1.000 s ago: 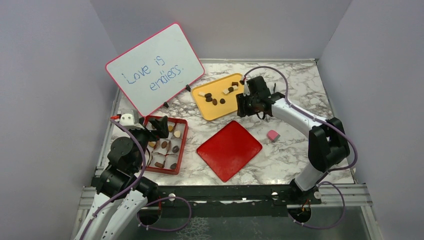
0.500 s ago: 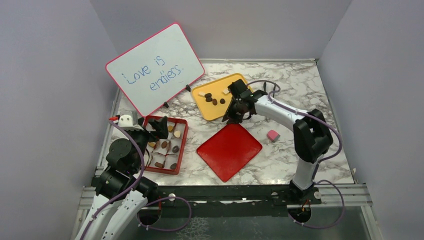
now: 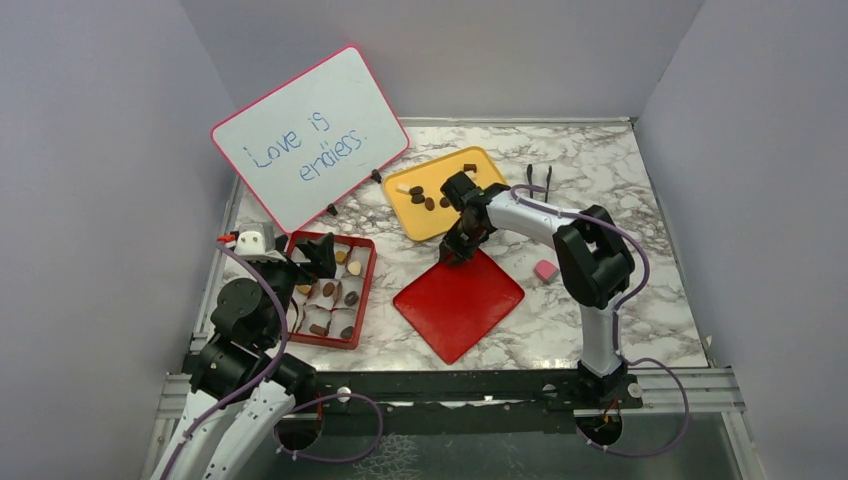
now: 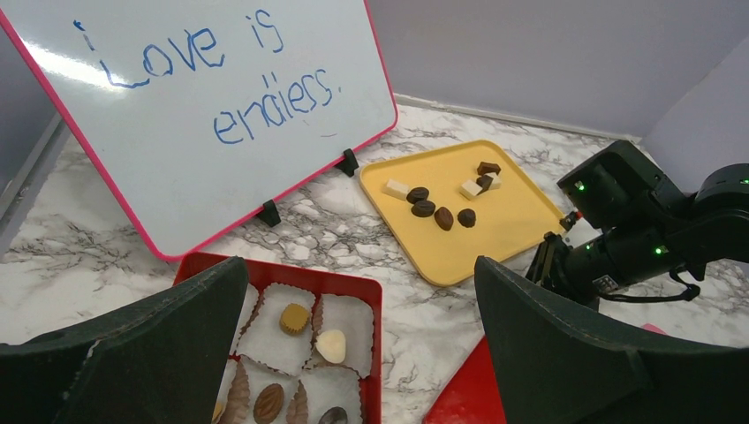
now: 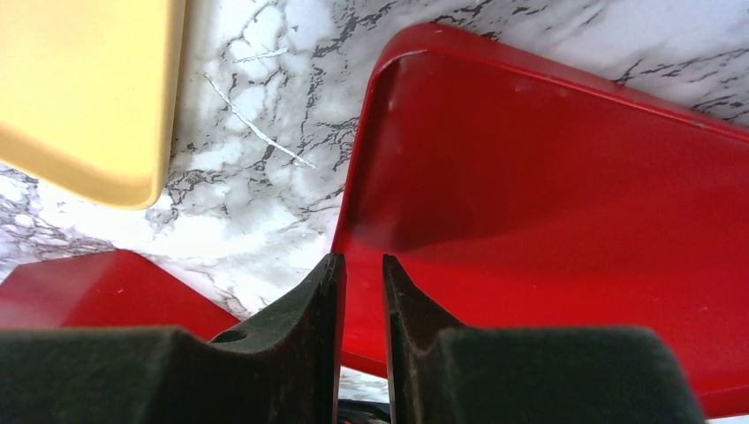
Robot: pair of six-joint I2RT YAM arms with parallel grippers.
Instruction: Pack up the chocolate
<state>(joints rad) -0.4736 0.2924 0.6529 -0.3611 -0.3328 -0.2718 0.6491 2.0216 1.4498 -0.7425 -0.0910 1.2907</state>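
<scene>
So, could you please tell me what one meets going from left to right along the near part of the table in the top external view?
red box holding paper cups → red lid lying flat → pink cube

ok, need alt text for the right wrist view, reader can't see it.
The right pincer, its dark fingers a narrow gap apart, sits at an edge of a flat red lid on the marble table; whether it grips the edge is unclear. A yellow tray corner shows top left and a red box corner bottom left.
</scene>
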